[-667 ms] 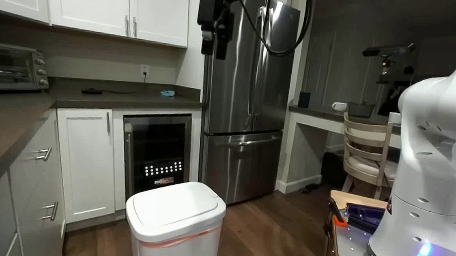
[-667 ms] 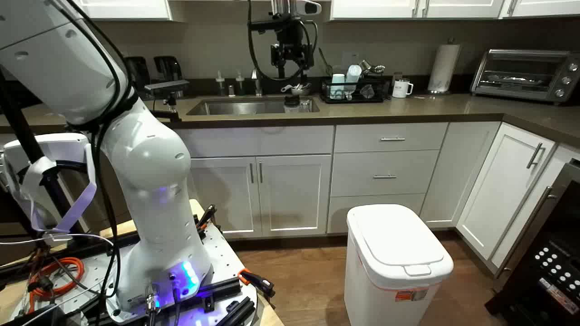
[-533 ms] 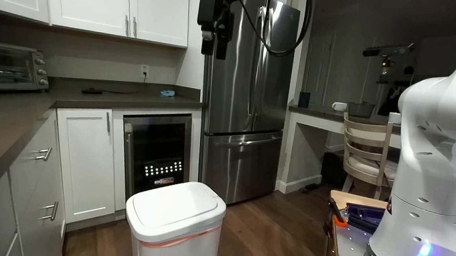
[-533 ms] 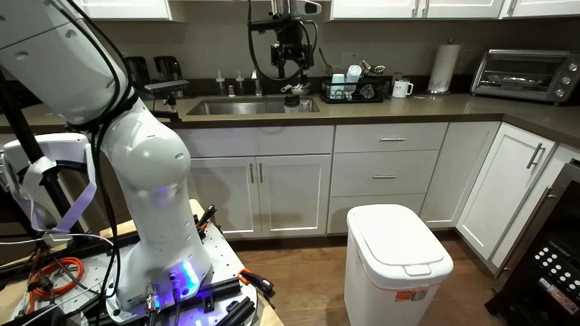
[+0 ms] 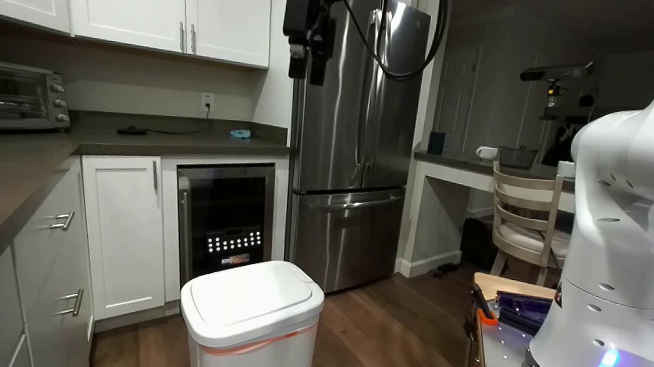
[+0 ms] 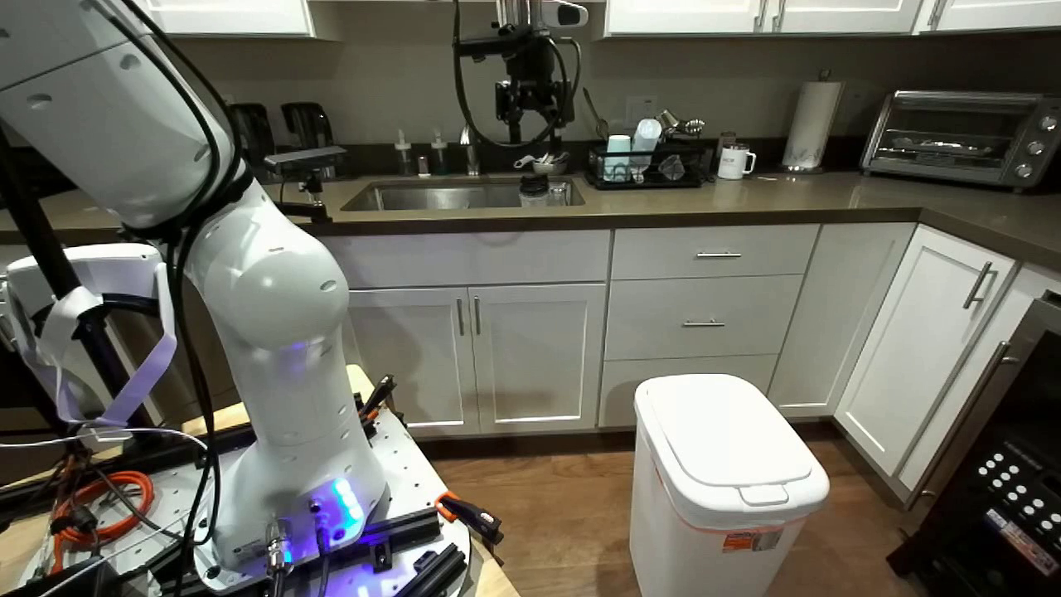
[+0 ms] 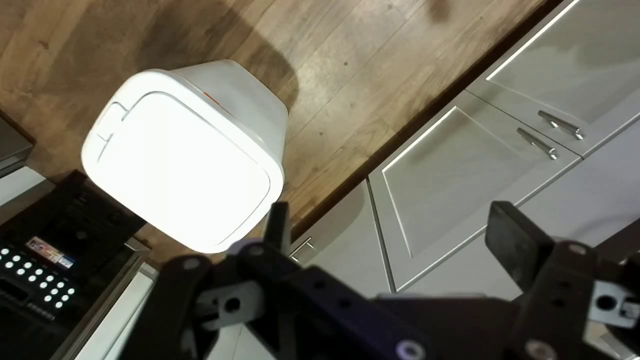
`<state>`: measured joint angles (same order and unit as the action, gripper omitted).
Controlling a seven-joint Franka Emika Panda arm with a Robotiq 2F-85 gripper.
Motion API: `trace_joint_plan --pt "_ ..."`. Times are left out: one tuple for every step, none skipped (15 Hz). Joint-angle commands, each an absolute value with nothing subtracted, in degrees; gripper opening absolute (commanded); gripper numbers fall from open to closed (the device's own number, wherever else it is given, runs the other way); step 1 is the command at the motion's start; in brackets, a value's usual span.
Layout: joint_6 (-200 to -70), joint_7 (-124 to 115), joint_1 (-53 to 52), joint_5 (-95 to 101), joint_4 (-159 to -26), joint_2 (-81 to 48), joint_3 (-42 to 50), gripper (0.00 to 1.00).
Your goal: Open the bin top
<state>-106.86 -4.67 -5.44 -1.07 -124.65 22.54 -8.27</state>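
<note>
Bin top [image 6: 725, 435] lies flat and closed on the white rounded-rectangular trash can [image 6: 692, 547], which stands upright on the wood-plank floor [image 6: 539, 502], with white base cabinets [image 6: 704, 298] behind it in an exterior view. At one end of the bin top I see a small oblong tab [image 6: 764, 495] set in the rim [image 6: 804, 497], and below that an orange-red label [image 6: 750, 541] on the can's wall; a thin orange-red band [image 5: 259, 344] shows just under the rim. I hold my claw [image 7: 391, 225] high above the floor, pointing downward, well apart from the can in both exterior views. It is spread: the wrist view shows its two dark fingers [image 7: 277, 230] wide of each other, cabinet fronts visible through the gap. There the bin top glares nearly pure white, its nearest corner just beside one fingertip as the lens sees it, though the claw is far above. Near the can I make out a glass-front under-counter cooler [image 5: 226, 207] with rows of white dots [image 5: 233, 242], and a stainless-steel refrigerator [image 5: 337, 132] next to it. My white arm [image 6: 265, 290] is mounted on a perforated metal plate [image 6: 414, 452], with an orange-and-black clamp [image 6: 477, 516] at its edge. Along the brown countertop [image 6: 796, 195] I can see a toaster oven [image 6: 953, 137], a paper towel roll [image 6: 812, 124], a white mug [image 6: 733, 162] and a black dish rack [image 6: 646, 186] holding a pale-blue cup [image 6: 617, 157], the rack just beside the steel sink [image 6: 448, 197]
</note>
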Motion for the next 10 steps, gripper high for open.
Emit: trace_joint_plan --pt "-106.7 -4.8 -5.7 -1.0 -124.5 22.5 -8.0 1.0" --pt "-106.7 -4.8 -5.7 -1.0 -124.5 22.5 -8.0 1.0" --pt "-107.5 -4.7 -5.5 -0.8 -124.8 22.0 -7.9 1.0" --pt "-108.8 -4.2 -5.0 -0.3 -125.0 20.3 -7.3 1.0" --pt "-109.9 -3.8 -4.6 0.1 -125.1 19.1 -6.9 1.0" --pt "-111.9 -3.3 -4.0 0.5 -125.1 16.8 -6.0 1.0" --pt "-113.8 -3.0 -3.5 1.0 -125.1 15.0 -5.3 1.0" --pt "-116.5 -2.6 -2.8 1.3 -124.8 12.0 -4.3 1.0" --pt "-118.5 -1.8 -2.1 1.5 -123.9 8.9 -3.3 1.0" --pt "-121.4 -1.5 -1.5 1.7 -123.3 5.8 -2.3 1.0"
